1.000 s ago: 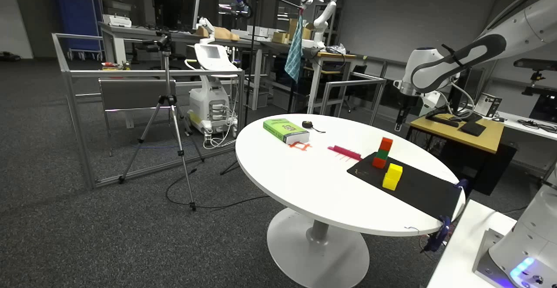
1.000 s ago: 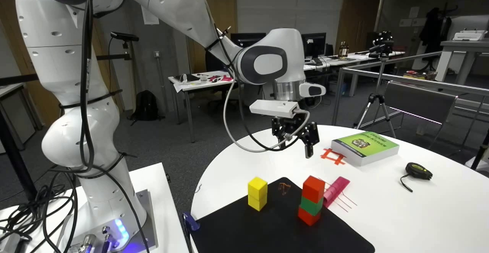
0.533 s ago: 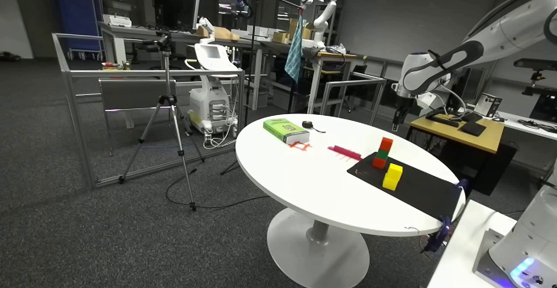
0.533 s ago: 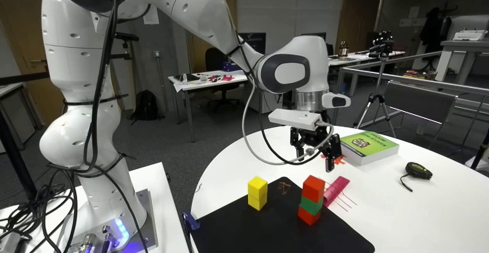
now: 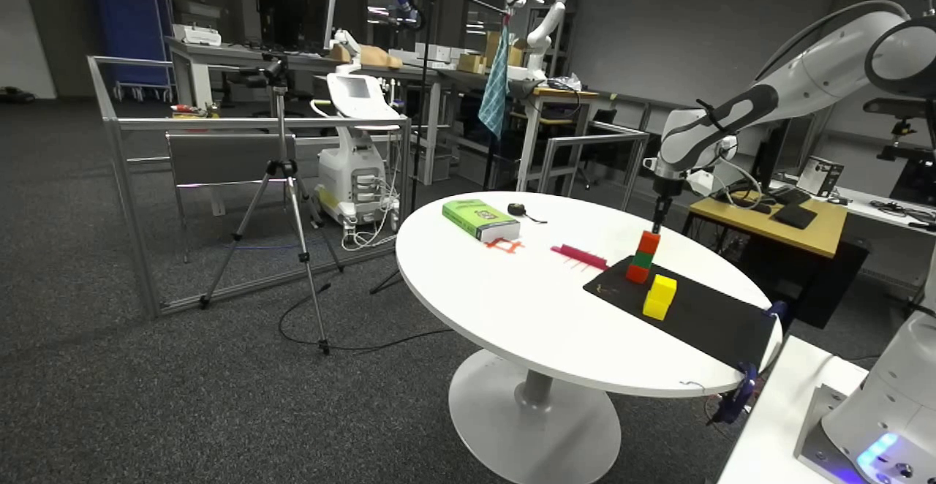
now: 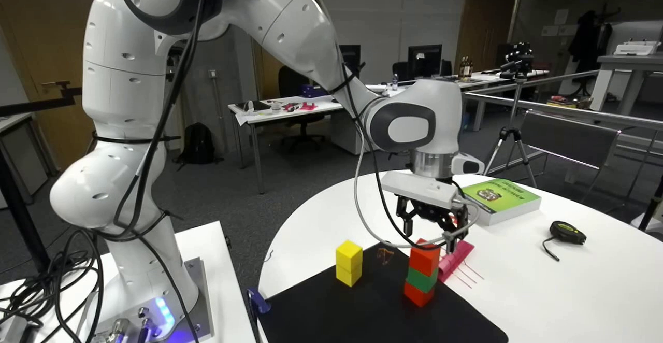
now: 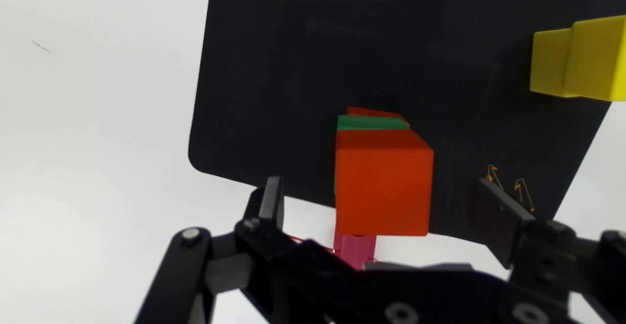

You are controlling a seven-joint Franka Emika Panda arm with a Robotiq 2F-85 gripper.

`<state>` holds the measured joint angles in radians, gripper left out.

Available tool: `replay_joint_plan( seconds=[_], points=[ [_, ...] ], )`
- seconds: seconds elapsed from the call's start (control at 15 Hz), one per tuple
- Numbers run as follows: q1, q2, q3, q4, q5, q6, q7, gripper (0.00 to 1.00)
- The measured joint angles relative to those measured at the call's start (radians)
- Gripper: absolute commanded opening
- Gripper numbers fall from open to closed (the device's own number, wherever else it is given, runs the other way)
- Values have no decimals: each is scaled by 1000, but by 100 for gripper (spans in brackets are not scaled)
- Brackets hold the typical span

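Over the last second I have swung across and dropped lower, so that my gripper (image 7: 380,196) is now close to the top of a three-block stack (image 6: 422,280), while the blocks themselves stand where they did. My fingers (image 7: 270,199) are spread wide and hold nothing: the wrist view shows a gap on either side of the top red block (image 7: 386,187). Beneath it sit a green block (image 7: 372,122) and a lower red block (image 6: 418,295), slightly out of line. The stack stands on a black mat (image 5: 709,323), toward the side away from the bench (image 5: 475,308) edge nearest my base (image 5: 885,403). As I judge it, the shift puts me at the approach to this stack, with no contact made. Two stacked yellow blocks (image 6: 349,262) stand nearer that bench edge, and a magenta strip (image 6: 460,256) lies by the mat's far side.
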<state>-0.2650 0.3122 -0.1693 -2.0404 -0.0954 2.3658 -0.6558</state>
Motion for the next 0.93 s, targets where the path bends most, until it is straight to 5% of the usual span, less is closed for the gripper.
replay_joint_plan(
  seconds=[0.87, 0.93],
  points=[
    [1, 60, 28, 3, -7, 71, -87, 100],
    [1, 66, 28, 3, -9, 74, -86, 75]
  ],
)
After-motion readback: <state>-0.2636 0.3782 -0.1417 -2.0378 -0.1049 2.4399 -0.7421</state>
